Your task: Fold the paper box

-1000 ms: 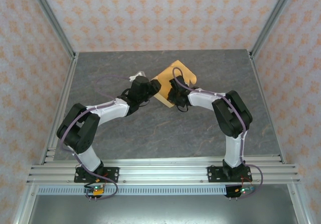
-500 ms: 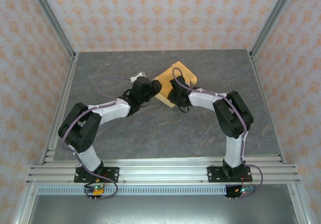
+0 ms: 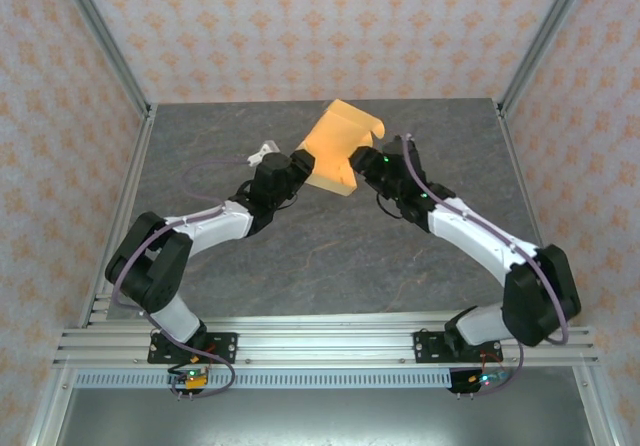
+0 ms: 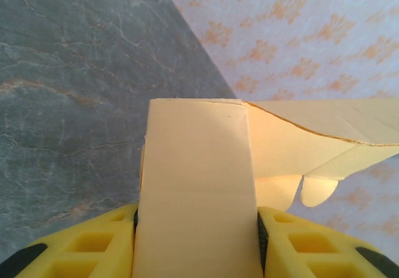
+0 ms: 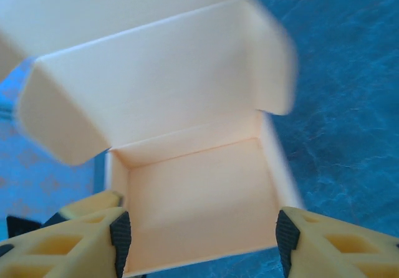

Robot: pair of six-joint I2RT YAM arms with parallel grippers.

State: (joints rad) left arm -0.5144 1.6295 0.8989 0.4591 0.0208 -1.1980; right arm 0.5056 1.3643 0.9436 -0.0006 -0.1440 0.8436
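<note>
Paper box [image 3: 338, 144], half formed with its lid flap open, now hangs raised at upper centre of the overhead frame, one wall pinched by the left gripper [image 3: 302, 160]. The right gripper [image 3: 368, 163] has just spread its fingers and swung right, likely to regrasp.

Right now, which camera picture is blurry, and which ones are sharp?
Right wrist view: the paper box is smeared by motion blur, worst along its upper flaps, and the table looks bluish. Left wrist view: the box is crisp. Top external view: sharp, evenly lit, no glare.
</note>
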